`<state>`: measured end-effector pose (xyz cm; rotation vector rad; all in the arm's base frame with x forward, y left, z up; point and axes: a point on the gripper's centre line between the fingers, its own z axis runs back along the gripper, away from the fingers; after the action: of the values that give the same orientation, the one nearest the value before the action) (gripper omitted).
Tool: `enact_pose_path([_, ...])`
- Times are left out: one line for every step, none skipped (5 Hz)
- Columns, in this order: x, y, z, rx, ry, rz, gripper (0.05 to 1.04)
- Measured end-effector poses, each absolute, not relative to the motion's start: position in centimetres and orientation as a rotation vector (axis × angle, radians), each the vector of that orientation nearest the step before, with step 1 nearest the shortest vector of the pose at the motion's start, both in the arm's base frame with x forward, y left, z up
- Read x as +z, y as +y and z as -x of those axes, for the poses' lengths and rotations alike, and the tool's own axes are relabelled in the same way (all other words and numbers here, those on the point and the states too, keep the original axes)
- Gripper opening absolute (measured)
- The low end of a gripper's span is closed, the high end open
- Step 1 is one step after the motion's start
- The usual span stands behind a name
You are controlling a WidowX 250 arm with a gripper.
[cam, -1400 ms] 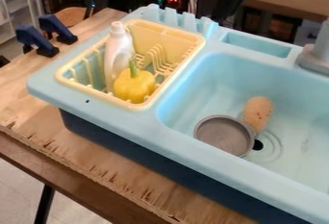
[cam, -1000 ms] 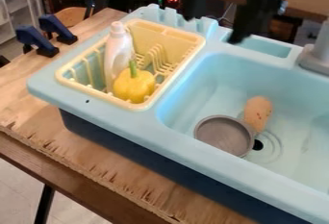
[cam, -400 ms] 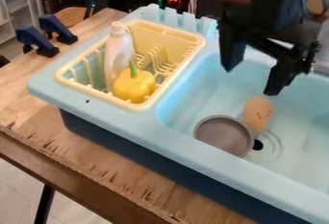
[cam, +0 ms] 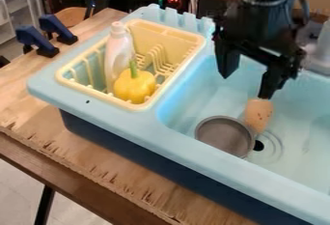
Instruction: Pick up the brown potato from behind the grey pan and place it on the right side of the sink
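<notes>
Black gripper hangs over the light-blue sink, its 2 fingers spread apart with nothing between them. 1 fingertip appears right at the upper end of the tan toy potato; whether they touch, I cannot tell. The potato lies in the sink, beside the round grey pan.

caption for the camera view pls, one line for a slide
Open end effector over a toy sink, above a tan object beside a round grey pan, near a yellow rack
</notes>
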<state>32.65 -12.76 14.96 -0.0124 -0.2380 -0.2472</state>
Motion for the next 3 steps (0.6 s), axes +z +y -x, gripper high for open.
enact_pose_path([13.5, -13.1, -33.4, -0.235, -0.221, 0.037, 1.003])
enact_pose_path([12.4, -13.4, -34.0, -0.208, -0.218, 0.072, 1.003])
enact_pose_path([11.8, -13.7, -34.6, -0.177, -0.228, 0.102, 1.003])
